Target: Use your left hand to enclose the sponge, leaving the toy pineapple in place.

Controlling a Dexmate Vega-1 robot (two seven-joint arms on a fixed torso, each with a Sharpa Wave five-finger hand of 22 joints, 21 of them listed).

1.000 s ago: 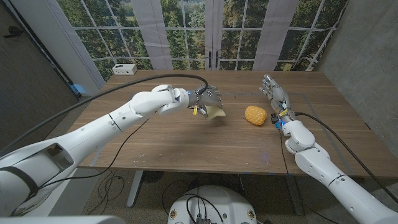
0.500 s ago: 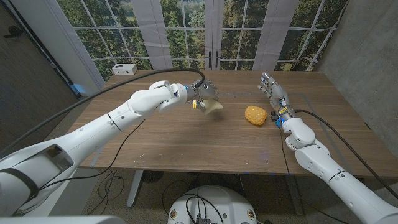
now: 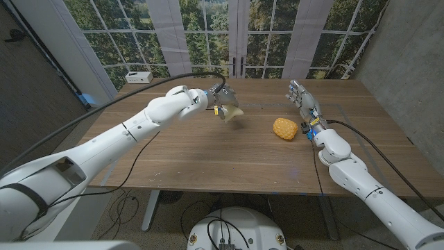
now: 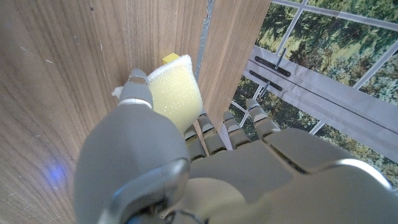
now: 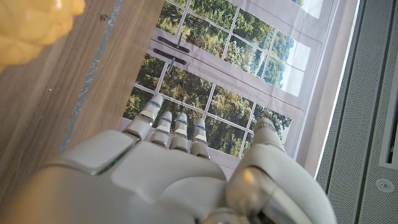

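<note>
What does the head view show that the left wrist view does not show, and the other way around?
Head view: the toy pineapple on the table, the right hand open beside it, and a white box at the far corner. Left wrist view: the sponge's pale yellow foam texture up close. Both: the left hand holding the sponge above the wood.

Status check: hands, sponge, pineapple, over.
Left hand grips sponge, lifted off the table. Right hand open, fingers up, beside toy pineapple, not touching. Pineapple sits on the table. Nothing in the way.
</note>
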